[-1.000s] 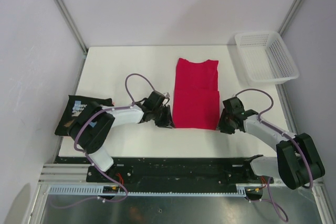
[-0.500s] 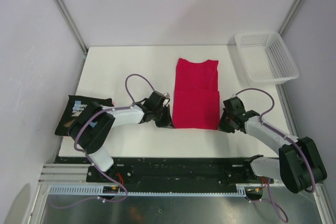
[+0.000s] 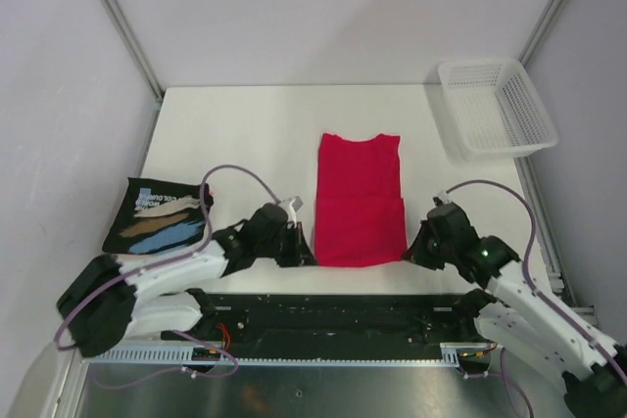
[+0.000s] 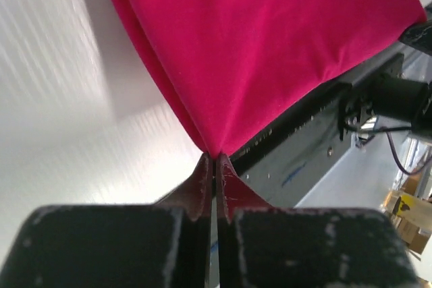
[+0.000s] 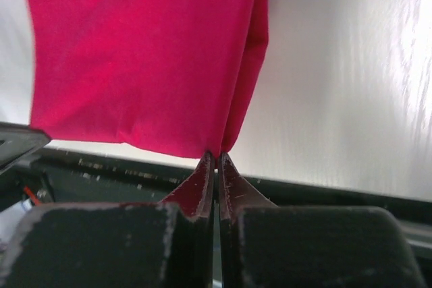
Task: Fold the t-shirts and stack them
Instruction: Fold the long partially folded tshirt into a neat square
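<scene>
Shirts lie apart on the white bench [image 3: 245, 134]: the black t-shirt with the white, tan and light-blue print [image 3: 157, 217] is flat at the far left, already folded. The left gripper [image 4: 216, 161] is clenched on the near-left corner of the plain crimson-pink t-shirt [image 3: 360, 203], which lies as a long strip mid-bench with its hem at the near edge. The right gripper [image 5: 216, 156] pinches the near-right corner. The half-fold probably goes best if both corners rise together, level and lightly taut, then travel to the collar edge so the layers meet squarely. The white plastic mesh basket [image 3: 495, 105] sits far right, out of the way.
</scene>
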